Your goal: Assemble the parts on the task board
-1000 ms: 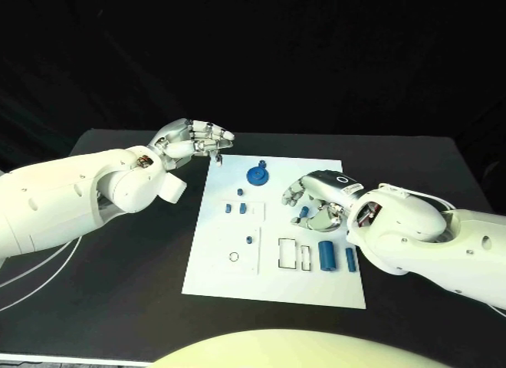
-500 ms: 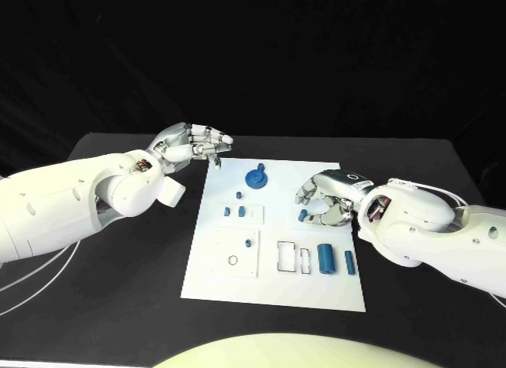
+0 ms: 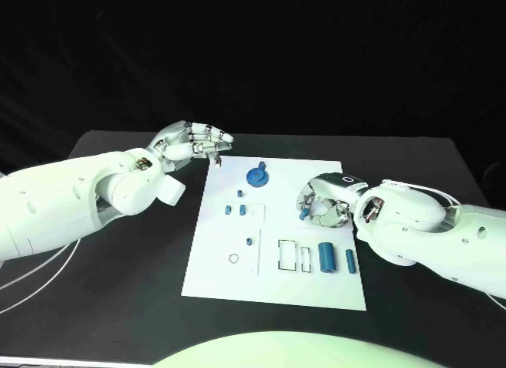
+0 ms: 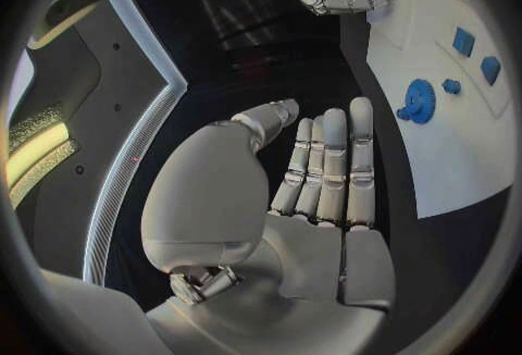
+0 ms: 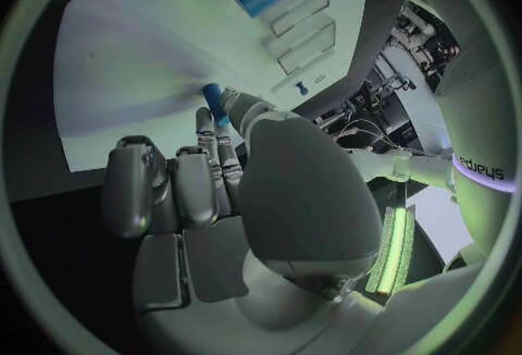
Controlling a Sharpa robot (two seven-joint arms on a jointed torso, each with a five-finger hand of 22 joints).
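So the white task board (image 3: 277, 230) is lying flat in the middle of the black bench (image 3: 120, 284), long side running near to far. The right hand (image 3: 325, 205) is over the board's right side, about halfway up, and its fingers (image 5: 223, 116) are pinched on a small blue peg (image 3: 305, 214). From the right wrist view you can see that peg (image 5: 213, 103) sticking out past the fingertips, just over the white surface.

The left hand (image 3: 193, 141) sits off the board's far left corner, above the bare bench. Its fingers (image 4: 331, 168) lie straight and side by side with nothing in them, thumb tucked alongside.

As for the rest of the parts on the board: there's a blue gear (image 3: 257, 175) near the far edge, and two little blue blocks (image 3: 235, 208) on the left half, roughly level with the right hand. A tiny blue piece (image 3: 248, 240) and a thin ring (image 3: 233, 258) sit on a raised square plate nearer to us. On the near right side there's a fat blue cylinder (image 3: 326, 257) with a slimmer blue bar (image 3: 349, 260) just to its right, and an outlined rectangular slot (image 3: 288, 254) just to the left of the cylinder.
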